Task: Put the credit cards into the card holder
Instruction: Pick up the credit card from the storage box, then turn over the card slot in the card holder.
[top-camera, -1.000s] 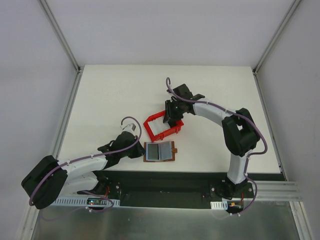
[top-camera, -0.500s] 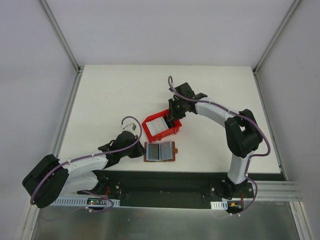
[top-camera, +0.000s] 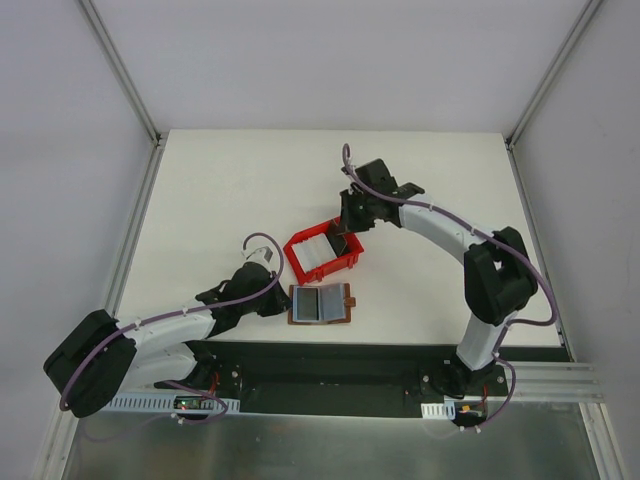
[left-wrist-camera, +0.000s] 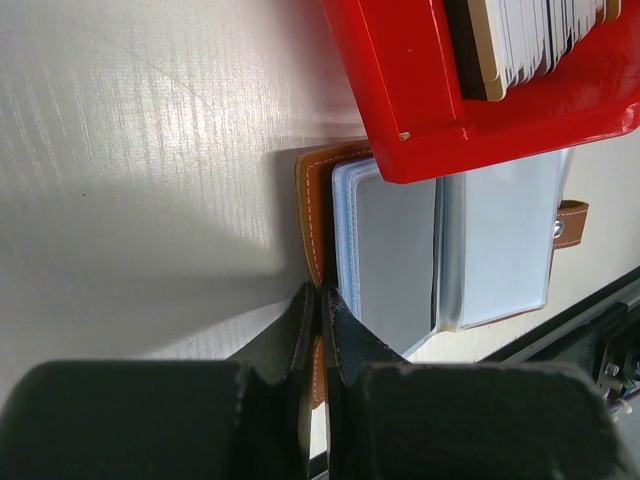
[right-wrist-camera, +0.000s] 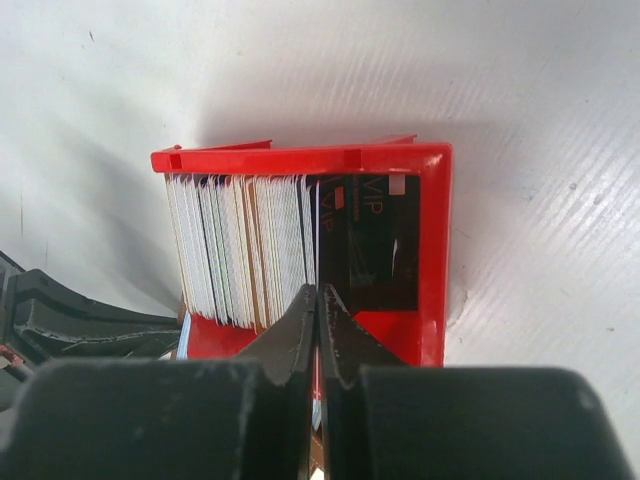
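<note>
progress: early, pockets look empty | card holder (top-camera: 320, 303): open flat on table (top-camera: 220, 200), just beside red tray (right-wrist-camera: 435, 250) | cards (right-wrist-camera: 240, 250): stacked upright in tray | left gripper (left-wrist-camera: 320, 300): clamped on holder's brown edge | right gripper (right-wrist-camera: 317, 300): jaws together at stack, card pinched? cannot tell | left: every card to slot

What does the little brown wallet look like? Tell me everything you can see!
The wallet is small, brown and leathery-looking with pale stitching. It lies open and flat on the white table, showing two clear grey-blue plastic pockets and a little strap with a snap on its right side. It sits at the near edge, just in front of the red tray. The left gripper has its jaws shut on the wallet's left brown edge.
</note>
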